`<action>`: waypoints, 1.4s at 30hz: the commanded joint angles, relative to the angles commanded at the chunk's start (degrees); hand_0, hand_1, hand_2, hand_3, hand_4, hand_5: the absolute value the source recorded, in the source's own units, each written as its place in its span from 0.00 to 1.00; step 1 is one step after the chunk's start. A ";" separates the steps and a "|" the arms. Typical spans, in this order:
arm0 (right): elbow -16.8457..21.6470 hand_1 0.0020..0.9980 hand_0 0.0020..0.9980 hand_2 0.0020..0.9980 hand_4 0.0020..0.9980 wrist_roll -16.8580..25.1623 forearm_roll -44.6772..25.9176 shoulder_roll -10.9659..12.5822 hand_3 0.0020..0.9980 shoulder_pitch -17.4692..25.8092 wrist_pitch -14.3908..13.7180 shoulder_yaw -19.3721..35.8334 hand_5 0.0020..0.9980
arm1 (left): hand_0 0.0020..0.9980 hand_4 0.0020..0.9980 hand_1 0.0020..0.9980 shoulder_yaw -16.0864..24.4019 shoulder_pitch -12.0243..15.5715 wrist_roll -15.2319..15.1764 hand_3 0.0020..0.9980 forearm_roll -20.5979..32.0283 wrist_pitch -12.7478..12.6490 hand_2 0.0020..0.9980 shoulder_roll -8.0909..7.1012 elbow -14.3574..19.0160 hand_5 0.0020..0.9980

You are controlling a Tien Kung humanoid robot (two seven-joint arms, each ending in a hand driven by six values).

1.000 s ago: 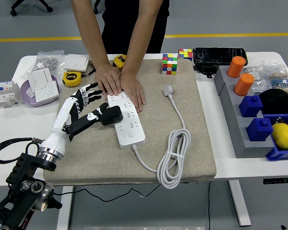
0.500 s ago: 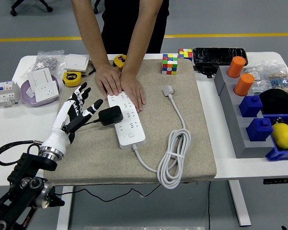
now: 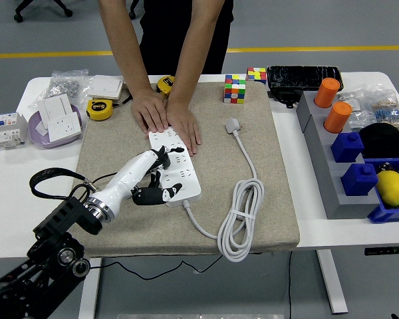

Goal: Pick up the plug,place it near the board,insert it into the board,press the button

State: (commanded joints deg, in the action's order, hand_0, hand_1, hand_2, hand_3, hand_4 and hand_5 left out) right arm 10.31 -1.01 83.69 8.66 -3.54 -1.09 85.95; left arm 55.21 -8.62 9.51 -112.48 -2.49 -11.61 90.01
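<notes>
A white power strip (image 3: 178, 167) lies on a beige-tan mat (image 3: 266, 193), with its white cable (image 3: 243, 212) coiled to the right of the strip. The left hand (image 3: 151, 178) over the strip is white with black fingers. Beyond the strip sits a multicoloured cube (image 3: 235, 88), in red, green, yellow and blue squares. Far right of the strip are two orange cylinders (image 3: 332, 106), blue blocks (image 3: 352, 163) and a yellow lemon (image 3: 392, 187). Left of the strip, yellow tape measures (image 3: 100, 109) and a lilac plate (image 3: 38, 130)
</notes>
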 joint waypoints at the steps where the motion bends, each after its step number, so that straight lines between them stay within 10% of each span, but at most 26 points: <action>1: 0.00 0.92 1.00 0.84 1.00 0.01 -0.05 0.00 0.83 -0.03 0.00 -0.04 1.00 | 0.14 0.61 0.02 -0.35 -0.19 0.17 0.84 -2.10 0.14 0.15 -0.03 -0.18 0.00; 11: 0.00 0.92 1.00 0.84 1.00 0.08 -0.15 0.05 0.83 -0.28 -0.03 0.09 1.00 | 0.14 0.62 0.02 -3.49 -1.91 2.70 0.85 -11.72 2.63 0.15 0.16 -3.56 0.00; 42: 0.00 0.92 1.00 0.84 1.00 0.22 0.29 0.11 0.83 -0.23 -0.12 0.65 1.00 | 0.14 0.64 0.02 -5.20 -1.54 4.66 0.82 -11.93 5.84 0.15 -0.90 -5.29 0.00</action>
State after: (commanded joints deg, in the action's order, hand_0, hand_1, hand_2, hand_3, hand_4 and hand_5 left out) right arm 10.31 -0.79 83.98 8.77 -3.77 -1.21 86.61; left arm 50.01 -10.16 14.17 -124.42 3.35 -12.51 84.72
